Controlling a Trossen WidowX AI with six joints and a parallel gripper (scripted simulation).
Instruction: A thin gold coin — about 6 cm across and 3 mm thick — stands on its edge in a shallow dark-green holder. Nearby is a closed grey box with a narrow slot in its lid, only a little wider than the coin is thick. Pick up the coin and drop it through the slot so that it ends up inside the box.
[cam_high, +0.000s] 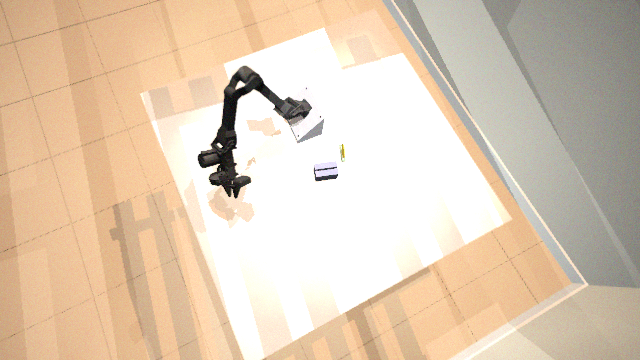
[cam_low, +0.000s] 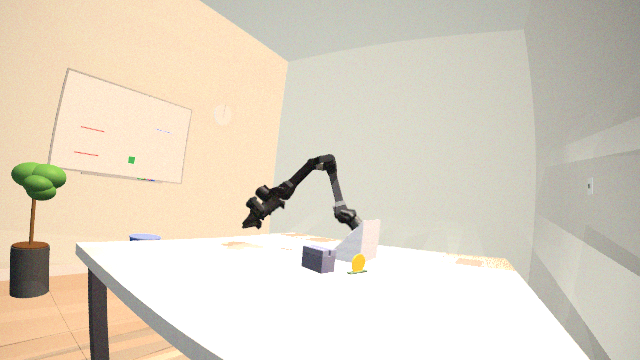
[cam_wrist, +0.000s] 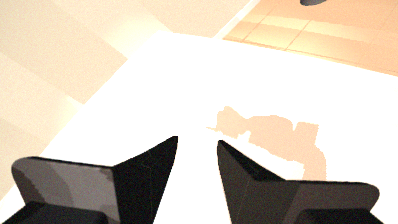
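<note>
Out near the middle of the white table (cam_low: 210, 280), the gold coin (cam_low: 358, 262) is standing on edge in its dark-green holder (cam_low: 357, 272), just beside the grey box (cam_low: 318, 258) with the slot in its lid (cam_high: 326, 170). The gripper (cam_high: 235, 189) is well apart from both, hanging over the table's far side with its fingers pulled in to a narrow gap and nothing between them.

My guess on handling: the coin's thin, stiff and probably slick, so it could tip or squirt out of a sloppy pinch. I'd grab it by the two flat faces up near the top edge, keeping it upright for the slot.

No brands or readable writing anywhere; the whiteboard (cam_low: 120, 130) only has coloured dashes and a green square.
</note>
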